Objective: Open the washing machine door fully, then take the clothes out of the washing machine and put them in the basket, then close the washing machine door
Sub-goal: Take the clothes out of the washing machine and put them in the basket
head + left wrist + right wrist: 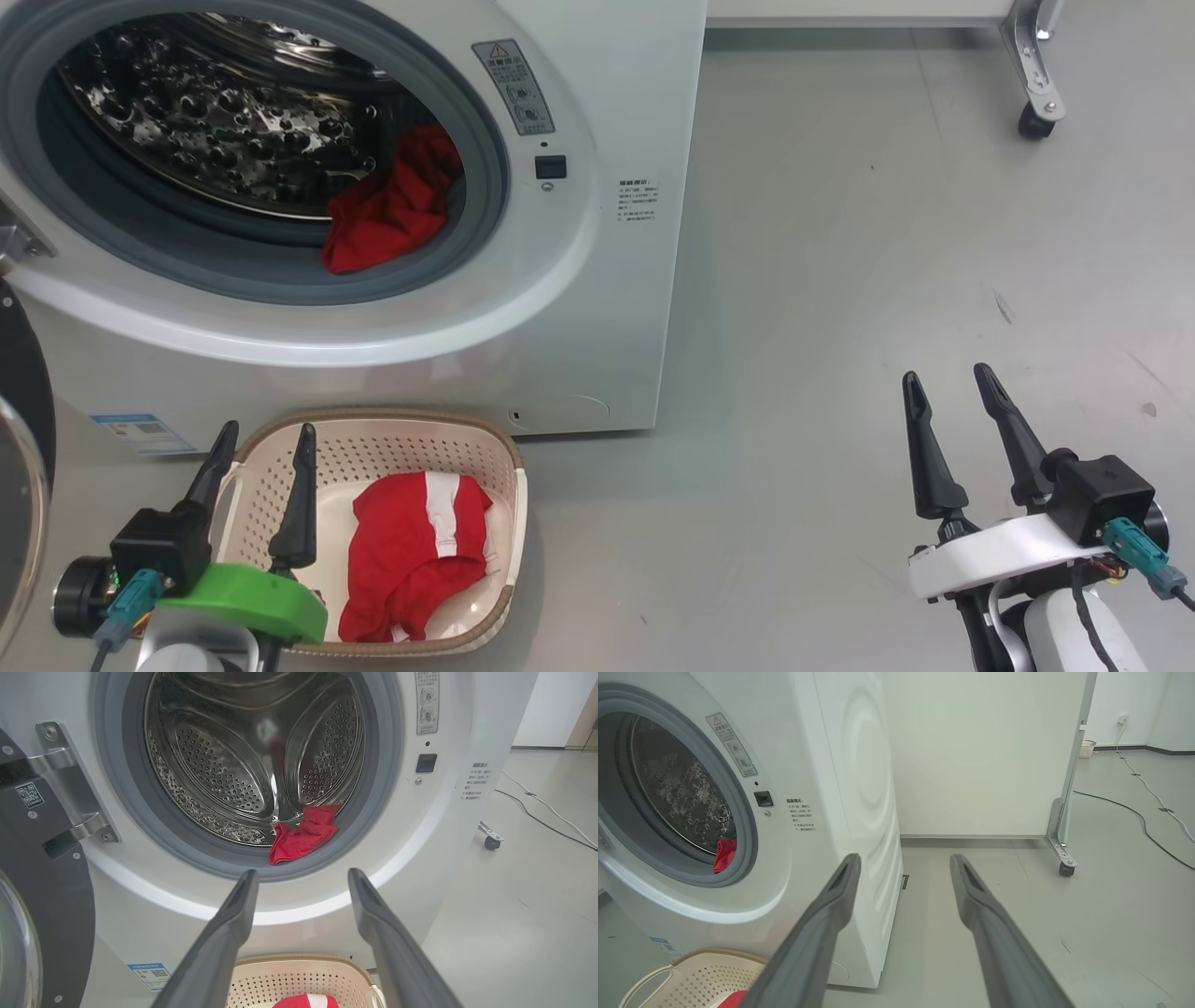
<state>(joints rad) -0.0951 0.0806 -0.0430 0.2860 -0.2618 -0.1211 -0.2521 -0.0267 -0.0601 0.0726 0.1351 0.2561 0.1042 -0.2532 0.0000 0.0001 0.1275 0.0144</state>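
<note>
My left gripper (268,431) is hanging released over the basket (373,417) rim. My right gripper (946,373) is hanging released above grey floor (840,280). The washing machine door (46,905) is standing open at my left. One red garment (397,210) is lying at the washing machine (597,308) drum lip, and a striped garment (415,551) is lying in the basket. A castered panel (1036,117) is standing behind, and a cable (1134,807) is trailing across the floor.
</note>
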